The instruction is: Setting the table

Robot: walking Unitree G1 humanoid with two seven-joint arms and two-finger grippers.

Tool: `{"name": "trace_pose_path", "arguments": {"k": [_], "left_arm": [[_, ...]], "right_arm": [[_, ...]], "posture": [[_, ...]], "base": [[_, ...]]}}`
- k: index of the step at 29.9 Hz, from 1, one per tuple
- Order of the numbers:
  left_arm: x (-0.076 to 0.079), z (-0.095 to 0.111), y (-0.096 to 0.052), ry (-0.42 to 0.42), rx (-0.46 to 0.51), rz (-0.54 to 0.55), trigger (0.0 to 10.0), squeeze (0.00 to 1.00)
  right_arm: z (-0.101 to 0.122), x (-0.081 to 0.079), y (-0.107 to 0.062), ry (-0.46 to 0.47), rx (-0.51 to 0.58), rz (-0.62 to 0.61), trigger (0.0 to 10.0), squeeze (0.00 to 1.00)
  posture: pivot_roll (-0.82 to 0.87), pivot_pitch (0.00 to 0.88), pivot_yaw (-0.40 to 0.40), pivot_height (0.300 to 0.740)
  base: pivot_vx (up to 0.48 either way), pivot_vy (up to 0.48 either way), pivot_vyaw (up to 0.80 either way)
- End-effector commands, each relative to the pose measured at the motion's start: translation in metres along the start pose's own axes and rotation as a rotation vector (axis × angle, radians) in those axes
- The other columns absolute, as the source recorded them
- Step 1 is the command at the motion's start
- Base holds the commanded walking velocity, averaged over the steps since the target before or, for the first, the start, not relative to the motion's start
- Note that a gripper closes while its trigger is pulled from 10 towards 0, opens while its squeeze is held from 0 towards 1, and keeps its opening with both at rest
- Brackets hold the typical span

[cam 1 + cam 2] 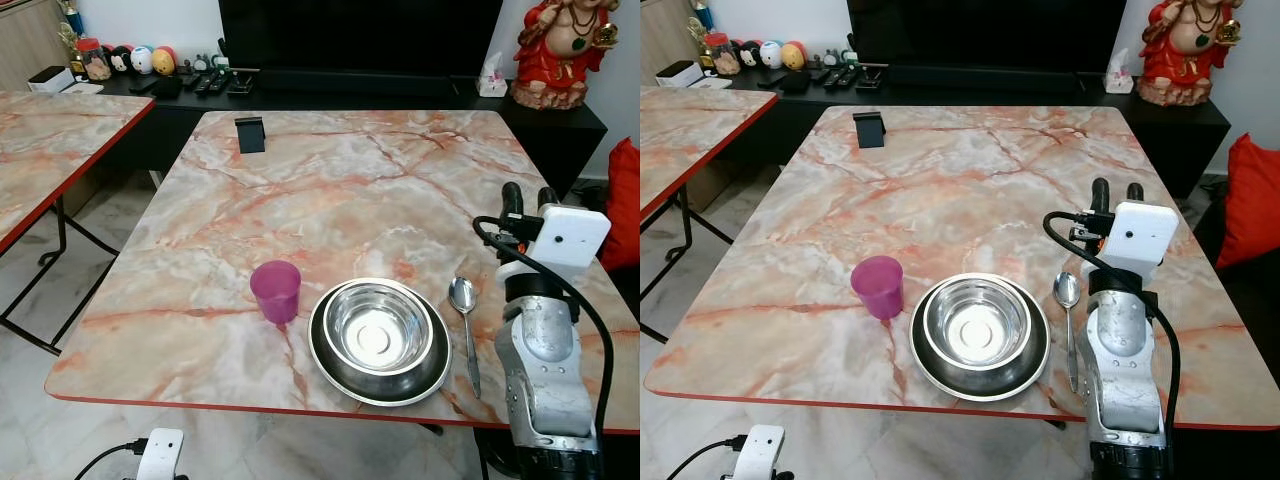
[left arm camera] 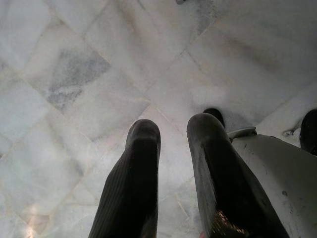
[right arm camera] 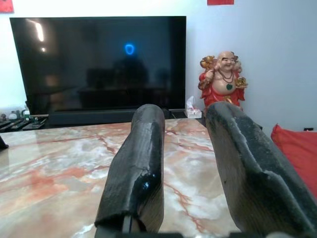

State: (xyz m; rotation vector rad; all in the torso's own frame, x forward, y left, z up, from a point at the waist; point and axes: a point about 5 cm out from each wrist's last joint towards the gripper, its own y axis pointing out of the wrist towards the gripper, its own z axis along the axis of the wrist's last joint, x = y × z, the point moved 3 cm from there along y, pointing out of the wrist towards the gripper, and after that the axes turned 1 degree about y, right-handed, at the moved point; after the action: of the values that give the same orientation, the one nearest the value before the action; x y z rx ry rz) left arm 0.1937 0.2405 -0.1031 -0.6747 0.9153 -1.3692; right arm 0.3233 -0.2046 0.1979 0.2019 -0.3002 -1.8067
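Table (image 1: 350, 180) | one cup (image 1: 275, 291), bowl (image 1: 378, 326), plate (image 1: 340, 372), spoon (image 1: 465, 330) (right gripper (image 1: 528, 196) jaws parted, empty)

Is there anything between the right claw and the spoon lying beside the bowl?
Nothing visible. The right claw hovers open and empty over bare table, just beyond and to the right of the spoon, with only marble between them.

The bench (image 1: 330, 190) has a glossy, marble-patterned top. Bowl (image 1: 378, 326), plate (image 1: 330, 362) and spoon (image 1: 465, 320) are shiny polished metal. The purple cup (image 1: 276, 291) looks like translucent plastic.
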Motion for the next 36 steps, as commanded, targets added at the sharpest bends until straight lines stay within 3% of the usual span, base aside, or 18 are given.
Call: {"name": "trace_pose_path", "arguments": {"k": [1,36], "left_arm": [[-0.001,-0.005,-0.001,0.006,-0.016,0.002,10.0,0.00],[0.001,-0.007,-0.001,0.002,-0.015,-0.004,10.0,0.00]], "right_arm": [[0.006,0.001,0.004,0.006,0.023,-0.006,10.0,0.00],[0.019,-0.009,0.013,0.010,0.083,0.024,10.0,0.00]], "posture": [[-0.09,0.000,0.014,0.740],[-0.09,0.000,0.013,0.740]], "base": [[0.000,0.244,0.00],[0.000,0.392,0.00]]}}
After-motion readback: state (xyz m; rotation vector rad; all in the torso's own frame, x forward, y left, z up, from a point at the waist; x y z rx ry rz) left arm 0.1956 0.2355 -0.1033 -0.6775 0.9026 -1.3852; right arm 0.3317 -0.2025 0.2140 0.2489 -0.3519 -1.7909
